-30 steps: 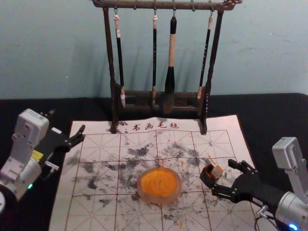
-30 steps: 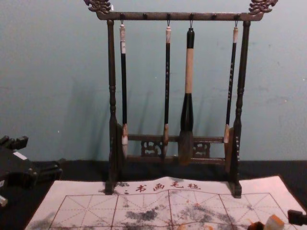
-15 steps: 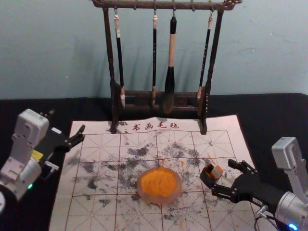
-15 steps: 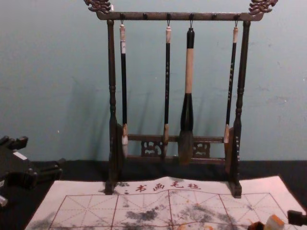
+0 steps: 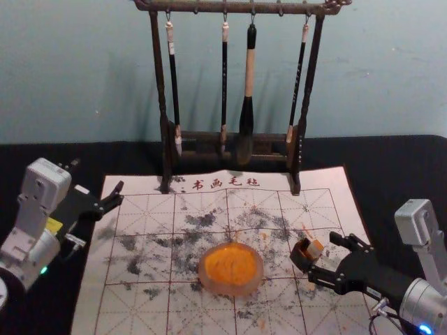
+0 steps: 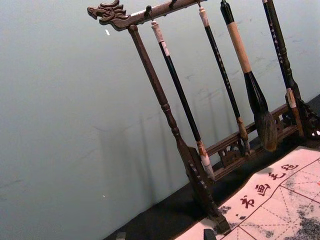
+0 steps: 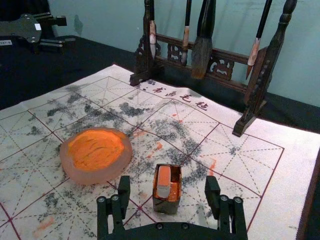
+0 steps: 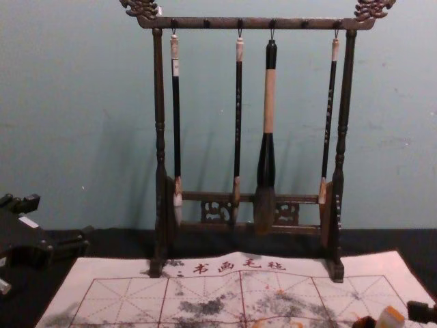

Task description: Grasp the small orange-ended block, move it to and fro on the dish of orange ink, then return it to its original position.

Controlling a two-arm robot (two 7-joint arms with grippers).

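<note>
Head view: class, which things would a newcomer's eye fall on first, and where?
Bright orange ink in a round dish, low in the view's middle on a gridded mat, draws the eye first. Behind it stands a dark rack with four hanging brushes. Toward the right, the open right tool faces an orange-ended block in a dark box.

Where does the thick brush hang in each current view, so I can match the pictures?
Head view: thick brush, third from left, in the upper half.
Left wrist view: thick brush, between two slim brushes.
Right wrist view: thick brush, between slim brushes, beyond the dish.
Chest view: thick brush, third from left, right of centre.
Shared landmark: the printed characters on the mat.
</note>
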